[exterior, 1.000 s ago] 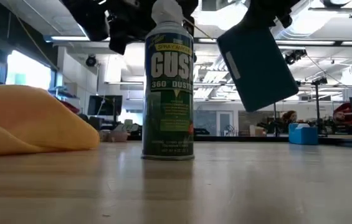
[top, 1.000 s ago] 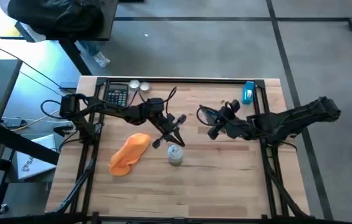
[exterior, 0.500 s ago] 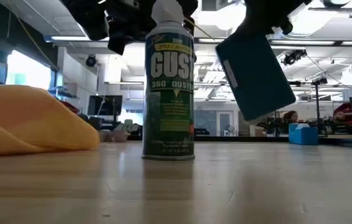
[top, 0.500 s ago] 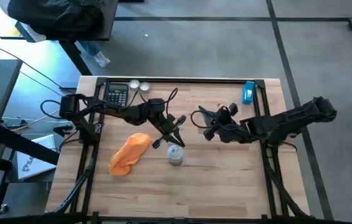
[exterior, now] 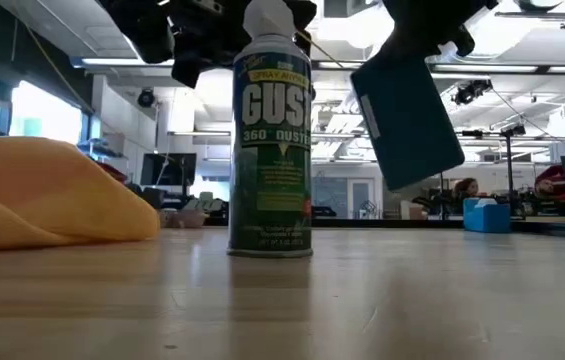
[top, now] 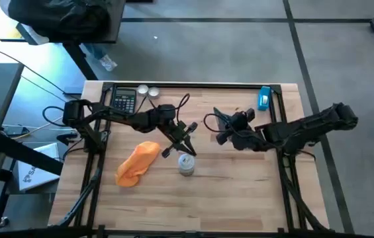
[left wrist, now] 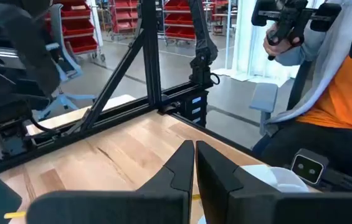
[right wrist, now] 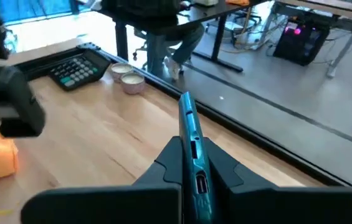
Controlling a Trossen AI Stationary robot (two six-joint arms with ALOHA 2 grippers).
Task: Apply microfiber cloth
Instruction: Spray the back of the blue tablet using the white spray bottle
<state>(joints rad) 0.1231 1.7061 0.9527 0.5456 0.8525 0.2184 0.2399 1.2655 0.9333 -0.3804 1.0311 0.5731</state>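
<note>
Lying untouched on the light wooden worktop [top: 239,192], the soft bright orange microfiber cloth [top: 138,163] is found left of the green-labelled spray can [top: 186,164]. A dark flat rectangular device [exterior: 407,122] is clamped edgewise in the jaws of the right gripper [top: 218,127], above the worktop. The left gripper [top: 179,143], jaws closed and empty, hangs beside the can. Cloth pickup is judged pending; the left jaws must be opened over the cloth.
</note>
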